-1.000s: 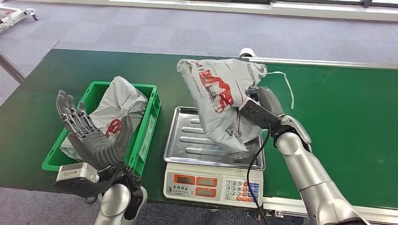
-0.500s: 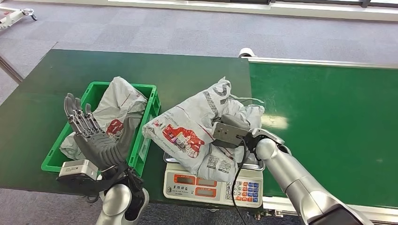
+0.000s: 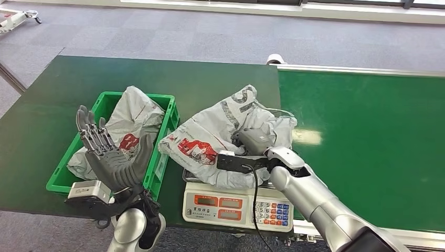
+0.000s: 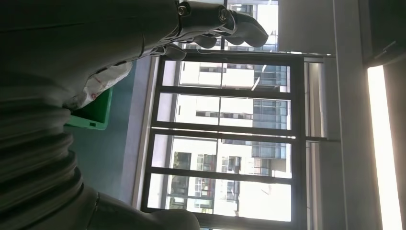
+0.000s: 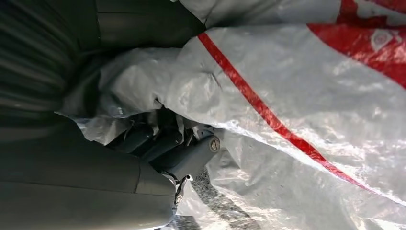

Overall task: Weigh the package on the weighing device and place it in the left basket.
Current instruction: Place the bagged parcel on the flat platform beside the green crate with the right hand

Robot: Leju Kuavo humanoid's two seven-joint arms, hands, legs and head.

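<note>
The package point(image 3: 210, 142), a grey plastic mailer with red print, is lying across the pan of the scale point(image 3: 236, 207), slumped and hanging a bit over the pan's left edge toward the green basket point(image 3: 162, 152). The right hand point(image 3: 251, 143) is on its right end, and the right wrist view shows the fingers point(image 5: 158, 143) buried in bunched film, but I'd call that hand opening to release the package, not clamped on it. The left hand point(image 3: 107, 155) is held up with fingers spread and nothing in it, hovering at the near side of the basket, which already has another grey bag point(image 3: 131, 118) in it. Handling-wise this looks like a soft, crinkly, slippery poly bag, probably light, with squishy contents. It'll sag and fold wherever you lift it, so pinching loose film risks it sliding out. Better bet is to grab a gathered wad of plastic, or wrap around the thicker middle, before swinging it over to the basket.
</note>
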